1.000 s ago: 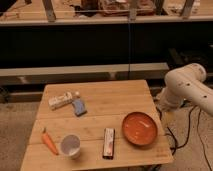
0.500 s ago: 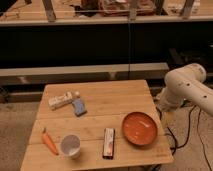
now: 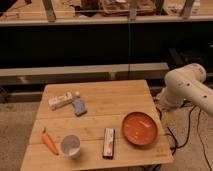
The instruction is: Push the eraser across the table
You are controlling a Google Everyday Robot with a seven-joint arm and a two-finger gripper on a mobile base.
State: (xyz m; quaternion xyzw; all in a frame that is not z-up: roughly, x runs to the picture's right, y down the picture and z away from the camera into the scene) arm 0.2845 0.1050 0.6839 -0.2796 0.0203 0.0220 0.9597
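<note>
I have the small, nearly square worktop (image 3: pixel 115 102) of light wooden planks in full view. The slim black rectangular eraser (image 3: pixel 108 143), with a pale and reddish strip along its top, lies flat near the front edge, about midway across, its long side running front to back. Just left of it, but apart, stands a white plastic cup (image 3: pixel 70 146), upright with its mouth open. Left of the cup lies an orange carrot (image 3: pixel 49 142), pointing forwards and slightly right. Right of the eraser sits a round orange-red plate (image 3: pixel 140 128), close to it but not touching.

Towards the back left there is a white carton (image 3: pixel 61 100) lying on its side, and a small blue squarish pad (image 3: pixel 79 107) just in front of its right end.

The robot's white arm (image 3: pixel 182 87) bulks beside the worktop's right edge, off the surface and well apart from the eraser. It runs out of view at the right. The gripper does not show from here, so I cannot tell whether it is released or clenched. Nothing touches the eraser.
</note>
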